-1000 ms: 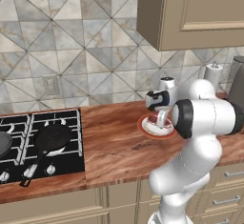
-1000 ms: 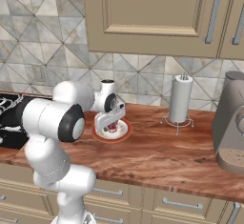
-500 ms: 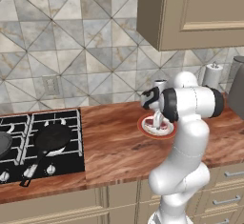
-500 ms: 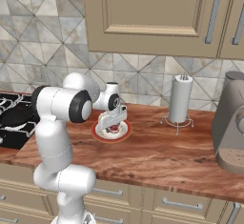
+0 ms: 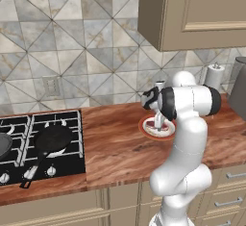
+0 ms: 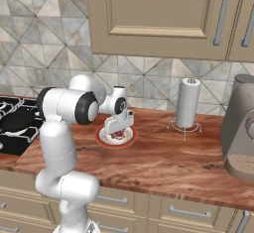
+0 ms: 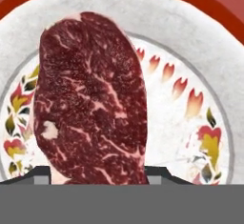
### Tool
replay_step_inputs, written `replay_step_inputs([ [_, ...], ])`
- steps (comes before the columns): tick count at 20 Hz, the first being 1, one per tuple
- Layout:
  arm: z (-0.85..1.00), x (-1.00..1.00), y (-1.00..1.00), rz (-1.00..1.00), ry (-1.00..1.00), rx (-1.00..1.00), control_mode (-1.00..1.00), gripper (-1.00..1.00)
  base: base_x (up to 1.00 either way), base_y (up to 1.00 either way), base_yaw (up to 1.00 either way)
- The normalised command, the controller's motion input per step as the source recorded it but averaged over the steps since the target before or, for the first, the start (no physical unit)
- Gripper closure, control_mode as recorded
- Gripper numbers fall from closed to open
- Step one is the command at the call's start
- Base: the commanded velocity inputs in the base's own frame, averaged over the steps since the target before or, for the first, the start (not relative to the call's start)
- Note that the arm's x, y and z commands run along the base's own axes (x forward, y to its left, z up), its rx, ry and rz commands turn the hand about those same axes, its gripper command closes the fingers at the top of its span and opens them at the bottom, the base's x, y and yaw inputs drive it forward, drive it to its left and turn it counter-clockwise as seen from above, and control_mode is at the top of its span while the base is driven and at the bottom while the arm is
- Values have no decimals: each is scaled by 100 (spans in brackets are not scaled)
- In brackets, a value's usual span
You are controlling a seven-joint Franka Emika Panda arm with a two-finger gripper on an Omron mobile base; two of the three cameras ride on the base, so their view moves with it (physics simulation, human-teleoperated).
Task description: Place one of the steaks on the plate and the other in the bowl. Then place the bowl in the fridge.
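So the gripper (image 6: 118, 130) is down right over the plate (image 6: 105, 139), which sits on the counter (image 6: 163, 162) roughly mid-depth, closer to the back wall than the front edge, between the stove (image 5: 41, 145) and the paper towel roll (image 6: 187, 102). In the hand view there's a steak (image 7: 90, 99) lying flat on the plate (image 7: 190, 66), dark red with white marbling, covering most of the left half of the painted centre. The plate's white with a red rim and little flame-and-leaf patterns around the inside.

Gripper state: honestly can't tell. The finger tips are mostly hidden at the bottom of the hand view and the steak runs right down between them, so I can't say whether they're pinching it or standing apart from it. From the base cameras the fingers are just too small to read.

A black pan (image 5: 50, 141) sits on the stove near the counter's left end, and a grey coffee machine (image 6: 240, 128) is at the right end, well apart from the plate.
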Motion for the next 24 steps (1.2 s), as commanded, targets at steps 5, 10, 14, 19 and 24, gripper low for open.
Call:
replay_step_inputs([
  [5,-7,0,3,0,0,0,-100,-100,0,0,0],
  [10,5,-18,6,0,-11,0,-100,-100,0,0,0],
  [14,0,0,1,0,0,0,-100,-100,0,0,0],
  [19,51,-25,0,0,-8,0,-100,-100,0,0,0],
  [24,37,-37,0,0,-19,0,-100,-100,0,0,0],
])
